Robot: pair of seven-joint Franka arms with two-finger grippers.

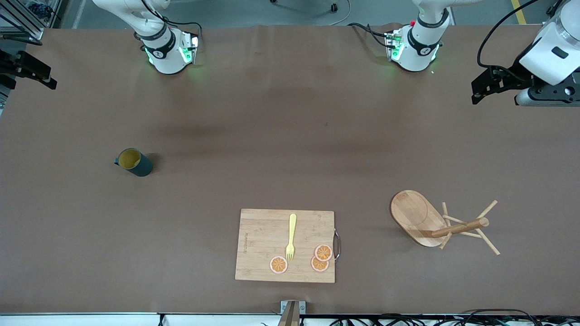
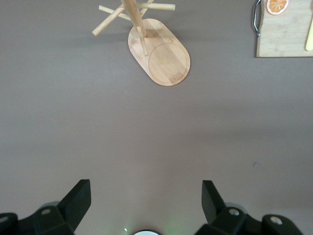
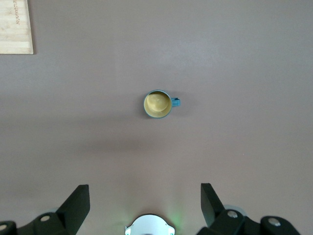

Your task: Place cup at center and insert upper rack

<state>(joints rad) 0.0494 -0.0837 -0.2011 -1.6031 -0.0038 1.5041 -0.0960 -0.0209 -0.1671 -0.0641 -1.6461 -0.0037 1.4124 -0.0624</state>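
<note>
Cup: dark teal cylindrical mug [image 1: 134, 162], ochre inside, seen empty, toward the right arm's end.
Rack: light wooden mug tree [image 1: 442, 224], stood near the front edge, left arm's end.
Board: bamboo cutting board [image 1: 263, 244]; writing unreadable.
Grippers: left gripper [image 2: 145, 203], right gripper [image 3: 145, 201] held wide apart, nothing gripped.

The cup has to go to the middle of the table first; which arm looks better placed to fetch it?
The right arm. The cup stands upright toward its end of the table, and the right gripper hangs high over it, fingers open. The left gripper faces the upper rack instead.
</note>
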